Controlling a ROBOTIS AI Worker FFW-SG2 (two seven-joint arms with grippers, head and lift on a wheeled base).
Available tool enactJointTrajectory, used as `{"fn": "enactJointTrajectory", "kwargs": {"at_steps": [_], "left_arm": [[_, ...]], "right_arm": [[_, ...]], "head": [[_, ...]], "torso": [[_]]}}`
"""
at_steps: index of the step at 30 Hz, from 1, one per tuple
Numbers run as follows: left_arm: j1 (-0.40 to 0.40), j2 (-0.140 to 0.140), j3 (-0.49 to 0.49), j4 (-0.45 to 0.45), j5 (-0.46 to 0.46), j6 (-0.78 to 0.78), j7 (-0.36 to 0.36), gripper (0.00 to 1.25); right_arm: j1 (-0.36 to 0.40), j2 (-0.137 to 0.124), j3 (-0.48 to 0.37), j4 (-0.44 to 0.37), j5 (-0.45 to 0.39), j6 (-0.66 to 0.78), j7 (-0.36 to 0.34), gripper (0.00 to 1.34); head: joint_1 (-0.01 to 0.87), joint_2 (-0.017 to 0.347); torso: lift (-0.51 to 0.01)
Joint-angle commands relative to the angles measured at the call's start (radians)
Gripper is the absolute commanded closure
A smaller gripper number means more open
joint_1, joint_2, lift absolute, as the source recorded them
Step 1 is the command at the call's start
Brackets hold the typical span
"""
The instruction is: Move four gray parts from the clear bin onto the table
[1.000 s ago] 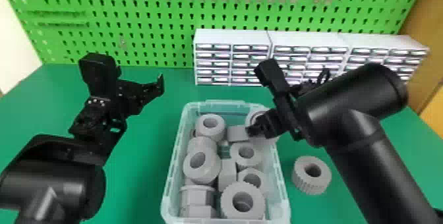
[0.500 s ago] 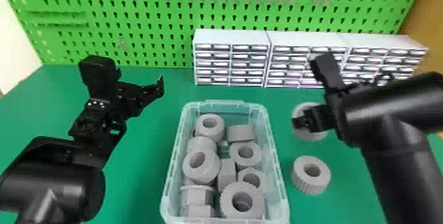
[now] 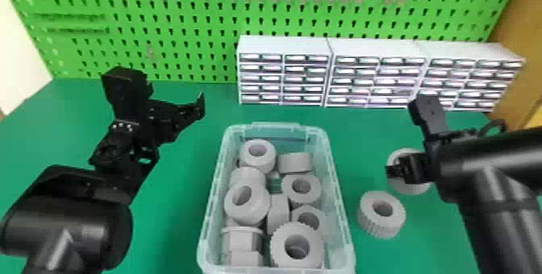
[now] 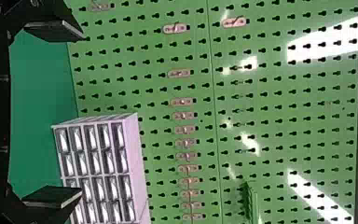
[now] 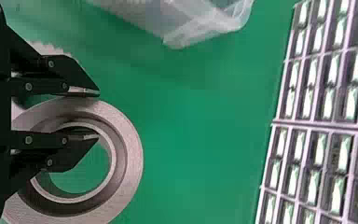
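At about ten o'clock from the bin, the left gripper [image 4: 78,114] is parked with its fingers spread wide, holding nothing. Behind, the green pegboard [image 3: 181,31] is glossy and punched with keyhole slots. The clear bin [image 3: 342,229] is thin translucent plastic, round-cornered with a flat lip, and holds a heap of gray parts [image 3: 296,162], matte thick rings and faceted collars, some on their sides; at its six o'clock end sits one with a ribbed rim. White drawer units [image 3: 284,43] stand at one o'clock. At three o'clock from the bin a loose ring [image 3: 373,225], finely ribbed round its side, lies flat on the smooth green table [image 3: 193,229]. Just past it, between two and three o'clock, the right gripper [image 5: 98,115] grasps the held ring [image 5: 133,158] by its wall, one finger in the stepped bore, one outside. The step looks like setting this down: keep it level, clear of the loose ring at its seven o'clock, let it seat fully, then part the fingers gently, since the inner one could drag it. Whether it touches the table, I cannot tell.
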Motion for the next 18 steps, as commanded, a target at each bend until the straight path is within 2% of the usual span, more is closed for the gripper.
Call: {"fn": "enactJointTrajectory", "kwargs": {"at_steps": [1, 5, 18], "left_arm": [[0.000, -0.001, -0.003, 0.004, 0.006, 0.000, 0.000, 0.12], [-0.002, -0.001, -0.008, 0.008, 0.009, 0.000, 0.000, 0.12], [-0.003, -0.001, -0.017, 0.015, 0.014, 0.000, 0.000, 0.12]], "right_arm": [[0.011, 0.004, -0.015, 0.036, 0.057, -0.035, 0.000, 1.01], [0.028, 0.004, -0.049, 0.068, 0.085, -0.081, 0.000, 1.01], [0.027, 0.012, -0.121, 0.174, 0.066, -0.181, 0.000, 1.01]], "head": [[0.678, 0.034], [0.678, 0.034], [0.678, 0.034]], "torso": [[-0.050], [-0.050], [-0.050]]}}
